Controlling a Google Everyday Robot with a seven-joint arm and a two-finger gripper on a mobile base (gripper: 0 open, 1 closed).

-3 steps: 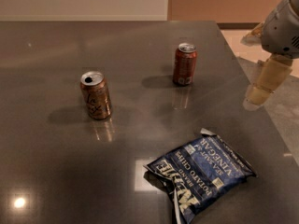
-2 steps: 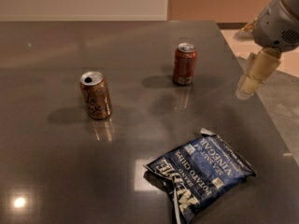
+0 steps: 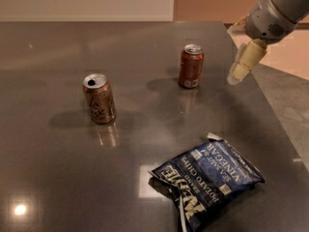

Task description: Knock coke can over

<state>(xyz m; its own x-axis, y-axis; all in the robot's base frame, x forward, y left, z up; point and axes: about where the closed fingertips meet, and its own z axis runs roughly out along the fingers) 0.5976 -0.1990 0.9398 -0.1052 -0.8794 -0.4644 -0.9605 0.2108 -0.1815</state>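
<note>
The coke can [image 3: 191, 66], dark red with a silver top and a small white patch near its base, stands upright on the dark table toward the back right. My gripper [image 3: 238, 73] hangs from the grey arm at the upper right, above the table to the right of the can and apart from it. One cream finger [image 3: 246, 61] shows, pointing down and left.
An orange-brown can [image 3: 99, 98] with dark script stands upright at the left. A dark blue chip bag [image 3: 207, 175] lies flat at the front right. The dark table [image 3: 145, 47] has its right edge [image 3: 275, 115] running just below the gripper, with floor beyond.
The gripper has moved left and toward the back, from beyond the table's right edge to over the table, closer to the coke can. The cans and bag have not moved.
</note>
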